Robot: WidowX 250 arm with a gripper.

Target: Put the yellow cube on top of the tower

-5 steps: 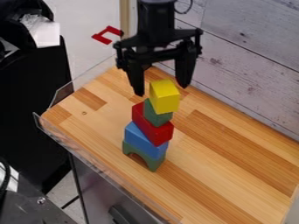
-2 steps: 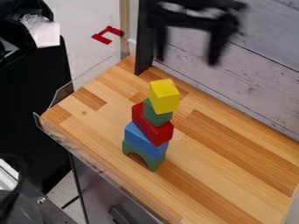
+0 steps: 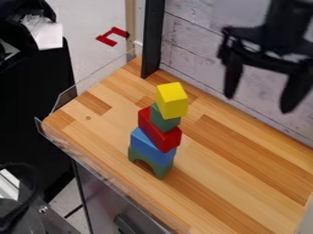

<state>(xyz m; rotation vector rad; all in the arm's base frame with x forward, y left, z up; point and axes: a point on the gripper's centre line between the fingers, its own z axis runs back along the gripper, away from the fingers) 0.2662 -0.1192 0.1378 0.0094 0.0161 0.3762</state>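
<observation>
A lab-like robot workspace, suggested by a wooden tabletop [image 3: 238,169] with clear plastic edging [image 3: 101,171] beneath a mounted black robot arm [image 3: 285,20].

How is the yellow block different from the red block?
The yellow cube is a cube; the red block is longer. The yellow cube sits on top of the tower, while the red block is in the middle. Both are stacked blocks.

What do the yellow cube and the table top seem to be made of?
The yellow cube looks like painted wood, with flat, evenly coloured faces, though plastic is possible. The table top seems to be wood or a wood-look laminate, smooth, in joined strips of lighter and darker grain.
</observation>
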